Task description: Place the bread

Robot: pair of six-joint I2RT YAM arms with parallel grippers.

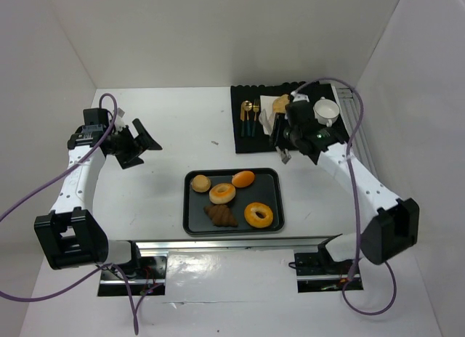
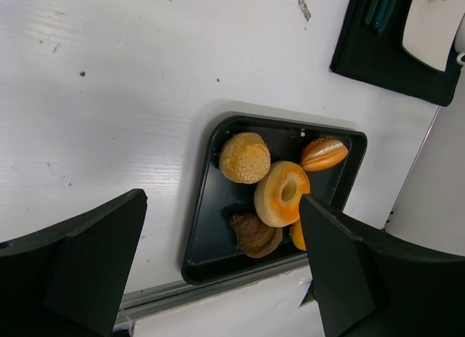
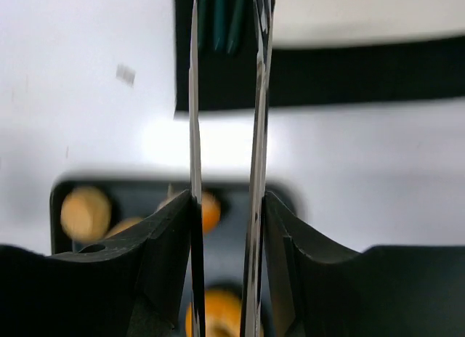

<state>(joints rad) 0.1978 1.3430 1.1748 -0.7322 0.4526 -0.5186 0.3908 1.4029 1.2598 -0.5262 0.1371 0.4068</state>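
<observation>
– White walls close in a white table (image 1: pixel 167 119); what sits on it?

– A black tray (image 1: pixel 269 186) near the front edge, between the two arms, carrying most of the bread; a small round tan bun (image 1: pixel 200 183) sits in its far left corner, matt and rough on top; a glossy orange-brown oval roll (image 1: pixel 243 179) lies at the far rim, and the left wrist view shows a pale split along its back.

– Which way does that roll lie?

– Flat; its long axis runs roughly left to right, along the tray's far rim; between bun and roll sits a glazed ring (image 1: pixel 222 193); nearer the arms are a dark brown croissant (image 1: pixel 220 216) and an orange ring (image 1: pixel 259 215).

– Anything off the tray?

– One pale tan roll (image 1: pixel 281 103) on a white napkin (image 1: pixel 267 118), on the black mat (image 1: pixel 251 144) at the far right, beside cutlery (image 1: pixel 249 118) and a white cup (image 1: pixel 325 110); the right arm hides part of it, so I cannot tell its axis.

– And the grippers?

– The left gripper (image 1: pixel 142 149) hangs over bare table well left of the tray, fingers spread wide, nothing between them; the right gripper (image 3: pixel 227 206) hovers at the mat's near edge, fingers pressed onto two thin metal strips, seemingly tongs (image 3: pixel 259 97), pointing away from the wrist.
</observation>
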